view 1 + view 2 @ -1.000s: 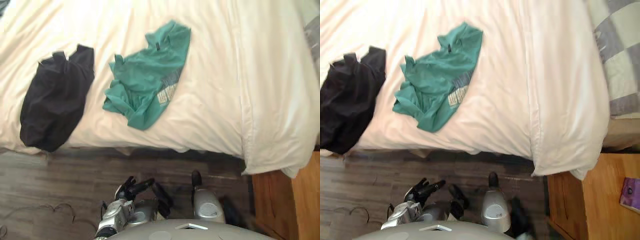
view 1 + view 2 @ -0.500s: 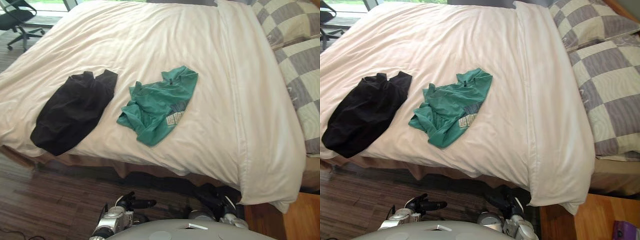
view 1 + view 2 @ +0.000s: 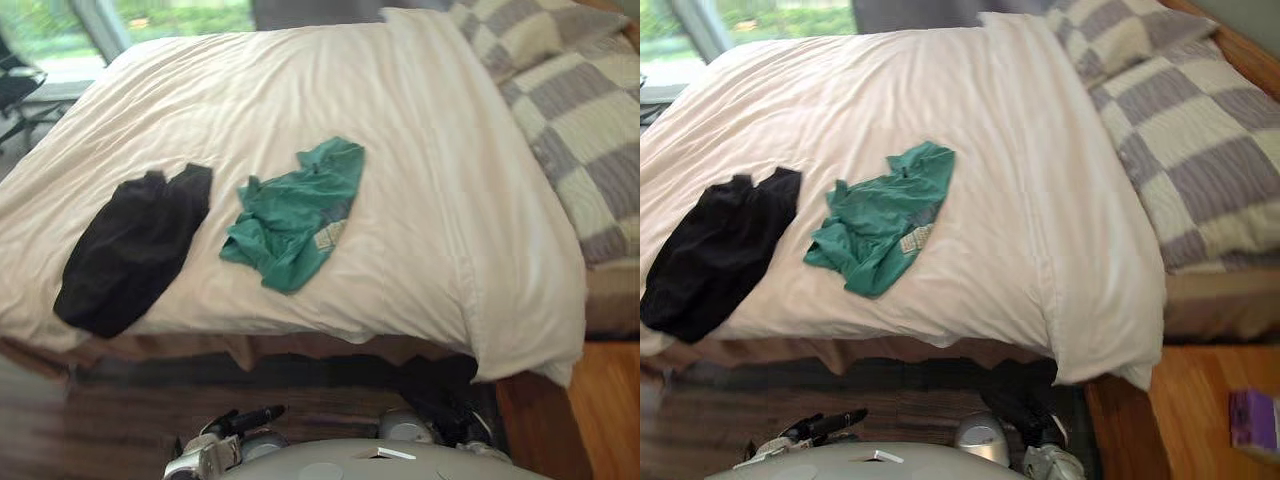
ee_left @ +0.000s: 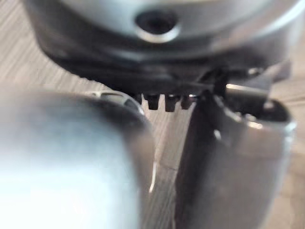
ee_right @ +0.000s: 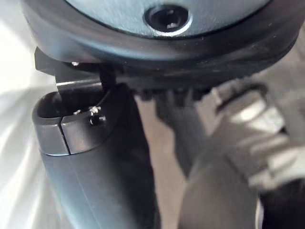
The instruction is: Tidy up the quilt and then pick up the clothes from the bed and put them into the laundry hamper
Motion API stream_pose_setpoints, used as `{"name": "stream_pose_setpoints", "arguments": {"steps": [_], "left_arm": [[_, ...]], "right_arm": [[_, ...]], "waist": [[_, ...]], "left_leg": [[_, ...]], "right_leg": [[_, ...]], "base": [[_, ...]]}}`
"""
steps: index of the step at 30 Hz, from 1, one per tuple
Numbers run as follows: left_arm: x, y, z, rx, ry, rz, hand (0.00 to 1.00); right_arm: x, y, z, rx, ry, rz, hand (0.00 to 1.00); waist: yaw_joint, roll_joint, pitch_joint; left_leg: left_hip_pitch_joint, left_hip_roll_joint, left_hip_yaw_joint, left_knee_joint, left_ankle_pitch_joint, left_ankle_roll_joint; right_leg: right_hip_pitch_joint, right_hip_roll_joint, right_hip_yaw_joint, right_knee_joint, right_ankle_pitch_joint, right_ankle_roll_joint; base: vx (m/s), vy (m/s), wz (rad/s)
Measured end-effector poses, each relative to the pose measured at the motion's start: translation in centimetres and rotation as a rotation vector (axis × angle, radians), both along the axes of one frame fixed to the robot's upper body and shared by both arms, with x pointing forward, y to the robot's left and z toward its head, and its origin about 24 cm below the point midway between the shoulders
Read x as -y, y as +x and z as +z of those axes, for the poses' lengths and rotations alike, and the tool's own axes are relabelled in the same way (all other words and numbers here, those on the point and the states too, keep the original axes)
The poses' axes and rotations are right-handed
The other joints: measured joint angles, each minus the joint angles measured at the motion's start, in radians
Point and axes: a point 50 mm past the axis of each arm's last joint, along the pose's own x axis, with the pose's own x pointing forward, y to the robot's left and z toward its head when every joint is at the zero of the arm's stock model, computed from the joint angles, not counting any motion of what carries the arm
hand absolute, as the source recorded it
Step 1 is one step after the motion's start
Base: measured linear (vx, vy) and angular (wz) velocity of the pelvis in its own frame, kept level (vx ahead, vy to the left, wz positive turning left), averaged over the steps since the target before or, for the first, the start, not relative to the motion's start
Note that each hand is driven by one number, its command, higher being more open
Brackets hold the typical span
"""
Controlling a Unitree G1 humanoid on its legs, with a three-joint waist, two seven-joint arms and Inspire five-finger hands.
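Wooden floor (image 3: 110,410), nearest. Left hand (image 3: 240,422) low over it, fingers straight, holding nothing. Right hand (image 3: 1030,410) dark below the bed's near edge, under the quilt's hanging corner; whether apart or closed could not be told. Wooden nightstand (image 3: 1200,420) at right, a purple item (image 3: 1252,420) on it. White quilt (image 3: 420,170) lay spread over the bed. On it, near the front edge, a black garment (image 3: 135,245); just beside it, apart, a crumpled green shirt (image 3: 295,210). Checked pillows (image 3: 580,110) beyond, at the head.
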Motion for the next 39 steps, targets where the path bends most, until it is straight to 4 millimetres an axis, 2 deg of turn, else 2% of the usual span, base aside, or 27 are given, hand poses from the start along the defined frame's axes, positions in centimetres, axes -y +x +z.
{"name": "stream_pose_setpoints", "arguments": {"steps": [2,3,4,5,7,8,9,10,11,12,13,14,17,20,21,23,25,28,29,30,32,33,35,36,37,38,39], "left_arm": [[-0.1,0.1,0.0,0.014,0.001,-0.003,1.00],[0.2,0.1,0.0,0.018,-0.009,-0.015,1.00],[0.6,0.2,-0.1,0.017,-0.025,-0.037,1.00],[0.6,0.1,-0.1,0.010,-0.015,-0.055,1.00],[0.1,-0.4,-0.1,0.009,0.000,-0.058,1.00],[-0.1,-0.6,0.0,0.011,0.006,-0.065,1.00],[-0.6,-0.9,0.1,0.003,0.025,-0.089,1.00],[-0.7,-0.6,0.2,0.001,0.036,-0.130,1.00],[-0.5,0.0,0.2,0.003,0.037,-0.171,1.00],[-0.3,1.2,0.4,0.018,0.042,-0.220,1.00],[-0.1,1.7,0.5,0.015,0.048,-0.251,1.00],[0.6,2.8,0.5,0.002,0.063,-0.308,1.00],[3.0,4.4,0.5,0.016,0.069,-0.405,1.00],[3.4,4.3,0.5,0.026,0.068,-0.403,1.00],[3.4,4.5,0.6,0.040,0.073,-0.403,1.00],[3.6,5.3,0.9,0.081,0.080,-0.410,1.00],[3.7,6.2,1.3,0.155,0.080,-0.385,1.00],[4.2,5.8,1.2,0.188,0.063,-0.371,1.00],[4.2,5.7,1.1,0.187,0.057,-0.371,1.00],[4.1,5.0,0.9,0.166,0.036,-0.372,1.00],[3.5,4.9,0.9,0.161,0.040,-0.371,1.00],[2.9,4.8,1.0,0.159,0.049,-0.366,1.00],[2.2,4.7,1.1,0.159,0.058,-0.371,1.00],[2.2,4.4,1.0,0.153,0.056,-0.370,1.00],[2.3,4.2,0.9,0.152,0.051,-0.367,1.00],[2.7,3.8,0.7,0.141,0.029,-0.358,1.00],[2.0,4.0,0.8,0.141,0.040,-0.347,1.00]], "right_arm": [[1.2,-0.6,0.1,-0.033,-0.031,-0.010,1.00],[1.8,-0.7,0.2,-0.041,-0.048,0.001,1.00],[1.9,-0.8,0.2,-0.053,-0.062,0.021,1.00],[1.3,-0.9,-0.1,-0.059,-0.041,0.010,1.00],[-1.0,-0.7,-0.8,-0.053,0.035,-0.003,1.00],[-1.3,-0.5,-0.8,-0.034,0.042,0.016,1.00],[-1.5,-0.2,-0.7,-0.025,0.027,0.091,1.00],[-1.9,0.1,-0.6,-0.017,0.019,0.155,1.00],[-2.4,0.7,-0.4,0.006,0.007,0.218,1.00],[-3.2,1.7,-0.1,0.048,0.004,0.286,1.00],[-3.6,2.2,0.2,0.076,0.007,0.312,1.00],[-4.4,3.0,0.6,0.116,0.021,0.365,1.00],[-4.3,4.5,1.2,0.170,0.012,0.420,1.00],[-5.2,5.7,1.3,0.190,0.017,0.467,1.00],[-5.7,6.5,1.5,0.201,0.016,0.498,1.00],[-6.2,7.0,1.4,0.185,0.017,0.520,1.00],[-5.2,6.5,0.9,0.125,0.003,0.480,1.00],[-3.8,6.2,0.9,0.117,0.001,0.376,1.00],[-3.7,6.3,0.9,0.127,0.007,0.348,1.00],[-3.3,6.1,1.0,0.132,0.006,0.321,1.00],[-2.6,5.9,1.1,0.136,-0.009,0.293,1.00],[-2.0,5.4,1.1,0.124,-0.028,0.285,1.00],[-0.7,3.7,0.9,0.071,-0.064,0.295,1.00],[-0.2,2.9,0.9,0.040,-0.087,0.321,1.00],[0.2,2.6,0.9,0.028,-0.095,0.326,1.00],[0.6,2.7,0.9,0.020,-0.110,0.339,1.00],[-0.4,2.9,0.6,0.013,-0.087,0.349,1.00]], "waist": [[-0.002,0.010,-0.003],[-0.006,0.027,-0.004],[-0.018,0.044,-0.003],[-0.019,0.017,0.000],[0.025,0.009,-0.013],[0.039,-0.001,-0.015],[0.053,-0.022,-0.019],[0.055,-0.027,-0.020],[0.055,-0.026,-0.020],[0.051,-0.025,-0.019],[0.051,-0.025,-0.019],[0.052,-0.034,-0.020],[0.053,0.007,-0.001],[0.062,0.000,-0.003],[0.062,-0.005,-0.001],[0.067,0.008,0.012],[0.089,0.029,0.033],[0.088,0.046,0.032],[0.086,0.052,0.033],[0.074,0.060,0.032],[0.063,0.050,0.037],[0.054,0.038,0.044],[0.042,0.032,0.048],[0.039,0.037,0.045],[0.037,0.043,0.042],[0.034,0.053,0.033],[0.031,0.017,0.035]], "left_leg": [[0.001,0.023,-0.060,-0.048,0.042,-0.021],[0.003,0.030,-0.057,-0.099,0.064,-0.085],[0.011,0.029,-0.027,-0.150,0.034,-0.209],[0.017,0.012,-0.010,-0.140,0.008,-0.208],[0.039,-0.014,0.085,-0.170,-0.015,-0.179],[0.065,-0.029,0.134,-0.219,0.013,-0.167],[0.091,-0.058,0.161,-0.281,0.051,-0.144],[0.083,-0.073,0.162,-0.314,0.073,-0.123],[0.073,-0.092,0.153,-0.353,0.101,-0.103],[0.057,-0.126,0.134,-0.403,0.134,-0.075],[0.045,-0.152,0.121,-0.425,0.149,-0.060],[0.028,-0.220,0.089,-0.447,0.167,-0.033],[0.045,-0.274,0.036,-0.480,0.197,0.004],[0.042,-0.289,0.030,-0.473,0.199,0.008],[-0.001,-0.284,0.030,-0.420,0.181,0.011],[-0.089,-0.252,0.034,-0.260,0.130,-0.001],[-0.180,-0.212,0.051,-0.012,0.122,-0.016],[-0.150,-0.225,0.075,-0.024,0.112,-0.034],[-0.141,-0.220,0.085,-0.027,0.088,-0.026],[-0.135,-0.185,0.093,-0.035,0.051,-0.010],[-0.115,-0.126,0.075,-0.095,0.046,-0.022],[-0.105,-0.093,0.048,-0.137,0.058,-0.033],[-0.105,-0.040,-0.009,-0.188,0.119,-0.031],[-0.102,-0.022,-0.022,-0.206,0.161,-0.019],[-0.096,-0.018,-0.024,-0.219,0.198,-0.003],[-0.069,-0.049,-0.029,-0.234,0.141,-0.168],[-0.076,-0.081,-0.028,-0.208,0.128,-0.157]], "right_leg": [[-0.038,-0.031,0.045,0.020,0.002,0.052],[-0.050,-0.043,0.064,0.005,0.017,0.090],[-0.040,-0.064,0.065,-0.043,0.055,0.141],[-0.027,-0.087,0.073,-0.065,0.085,0.142],[-0.044,-0.109,-0.021,-0.172,0.351,-0.010],[-0.058,-0.111,-0.140,-0.178,0.419,-0.075],[-0.051,-0.107,-0.290,-0.164,0.406,-0.058],[-0.032,-0.068,-0.340,-0.168,0.366,-0.014],[-0.015,-0.012,-0.343,-0.168,0.328,0.023],[0.011,0.055,-0.331,-0.183,0.258,0.040],[0.029,0.079,-0.328,-0.207,0.216,0.030],[0.077,0.087,-0.331,-0.255,0.137,-0.042],[0.126,0.053,-0.347,-0.269,0.123,-0.053],[0.121,0.038,-0.363,-0.252,0.112,-0.034],[0.102,0.028,-0.365,-0.237,0.102,-0.022],[0.093,0.038,-0.357,-0.241,0.101,-0.023],[0.121,0.036,-0.345,-0.241,0.104,-0.022],[0.146,-0.008,-0.339,-0.236,0.123,-0.007],[0.141,-0.012,-0.338,-0.234,0.130,-0.004],[0.129,-0.017,-0.331,-0.222,0.133,-0.003],[0.108,-0.051,-0.314,-0.199,0.136,0.004],[0.106,-0.087,-0.307,-0.198,0.134,0.021],[0.107,-0.157,-0.304,-0.176,0.122,0.088],[0.109,-0.189,-0.303,-0.161,0.118,0.125],[0.111,-0.202,-0.301,-0.158,0.121,0.140],[0.122,-0.244,-0.273,-0.173,0.130,0.149],[0.144,-0.261,-0.245,-0.196,0.131,0.155]], "base": [[-0.10,0.461,-0.61],[-0.15,0.584,-0.32],[-0.20,0.760,-0.24],[-0.22,0.749,-0.38],[-0.20,0.580,-0.84],[-0.19,0.538,-0.98],[-0.19,0.567,-0.64],[-0.13,0.421,-0.19],[-0.10,0.360,0.34],[-0.07,0.268,0.46],[-0.11,0.286,0.76],[-0.10,0.165,0.76],[-0.09,0.123,0.80],[-0.07,0.051,0.21],[-0.10,0.020,0.14],[-0.09,0.013,0.17],[-0.10,-0.005,0.09],[-0.01,0.132,-0.07],[-0.02,0.134,-0.21],[-0.01,0.144,-0.21],[0.00,0.188,-0.10],[0.01,0.280,0.13],[0.01,0.462,0.31],[0.01,0.384,0.24],[0.03,0.576,0.06],[0.04,0.483,0.06],[0.05,0.603,0.21]]}}
